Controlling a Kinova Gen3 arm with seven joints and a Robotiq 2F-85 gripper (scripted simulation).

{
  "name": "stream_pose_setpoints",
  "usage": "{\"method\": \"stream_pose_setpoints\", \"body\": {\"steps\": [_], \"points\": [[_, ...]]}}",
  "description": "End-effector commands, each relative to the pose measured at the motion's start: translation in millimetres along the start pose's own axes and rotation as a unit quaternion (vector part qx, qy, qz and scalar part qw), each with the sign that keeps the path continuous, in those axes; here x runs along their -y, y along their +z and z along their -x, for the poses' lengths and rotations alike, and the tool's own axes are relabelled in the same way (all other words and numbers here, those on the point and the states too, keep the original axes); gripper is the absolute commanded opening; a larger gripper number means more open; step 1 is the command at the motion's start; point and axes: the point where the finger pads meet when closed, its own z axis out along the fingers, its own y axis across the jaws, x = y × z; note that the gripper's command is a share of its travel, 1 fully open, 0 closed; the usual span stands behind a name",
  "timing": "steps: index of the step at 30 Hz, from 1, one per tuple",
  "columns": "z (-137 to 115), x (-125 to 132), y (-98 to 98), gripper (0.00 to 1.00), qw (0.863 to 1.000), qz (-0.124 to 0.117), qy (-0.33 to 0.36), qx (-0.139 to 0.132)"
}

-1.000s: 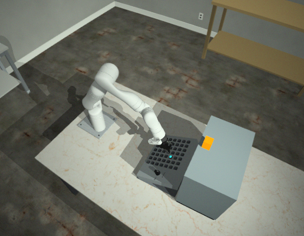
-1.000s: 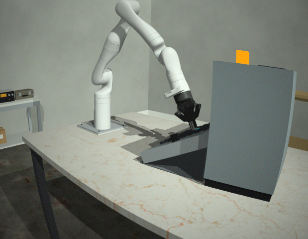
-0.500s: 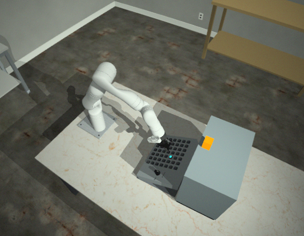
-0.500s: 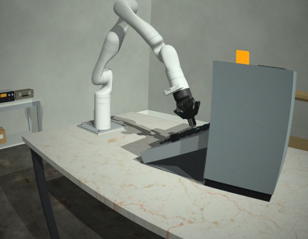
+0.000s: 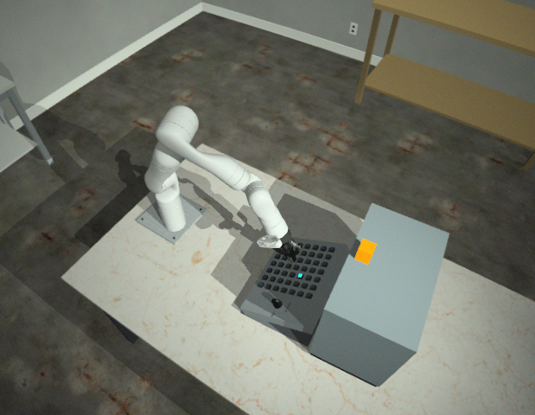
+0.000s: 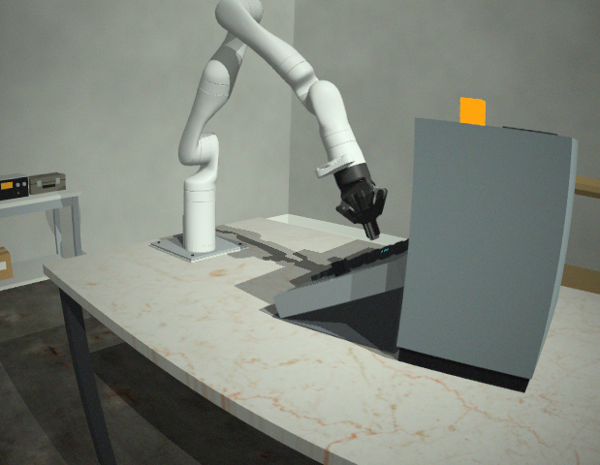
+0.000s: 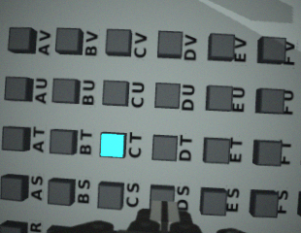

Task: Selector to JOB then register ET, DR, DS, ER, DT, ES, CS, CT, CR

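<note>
The sloped key panel [image 5: 298, 319] [image 6: 334, 294] carries rows of dark square keys. One key, CT [image 5: 300, 275] [image 6: 384, 249] [image 7: 113, 145], is lit cyan; the others in the wrist view are dark, among them DT [image 7: 164, 148], ET [image 7: 217, 149], CS [image 7: 111, 195] and ES [image 7: 214, 201]. My gripper [image 5: 295, 259] [image 6: 372, 236] [image 7: 163, 217] is shut and empty, its tips a little above the panel. In the wrist view the tips overlap the lower part of key DS [image 7: 162, 192]. DR, ER and CR are not visible there. The black selector knob [image 5: 276, 303] is at the panel's near end; its labels are unreadable.
A tall grey-blue box [image 5: 388, 277] [image 6: 485, 240] stands right behind the panel's high side, with an orange block [image 5: 366, 251] [image 6: 472, 110] on top. The marble table [image 5: 168, 290] [image 6: 214, 325] carries the arm's base plate [image 5: 146, 219] [image 6: 162, 243].
</note>
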Motion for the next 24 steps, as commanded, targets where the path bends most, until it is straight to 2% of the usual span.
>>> {"method": "stream_pose_setpoints", "body": {"steps": [1,8,14,19,23,24], "points": [[-3.9,0.4,-4.6,0.1,1.0,-0.001,0.001,-0.003],[-3.8,0.8,-4.7,0.1,1.0,-0.002,0.002,-0.003],[-19.0,4.3,-6.5,0.1,0.997,-0.006,0.082,-0.001],[-44.6,6.8,-10.0,0.1,0.979,-0.008,0.204,0.0],[-62.0,5.6,-12.4,0.1,0.956,-0.005,0.295,0.0],[-62.0,5.6,-12.4,0.1,0.956,-0.005,0.295,0.0]]}}
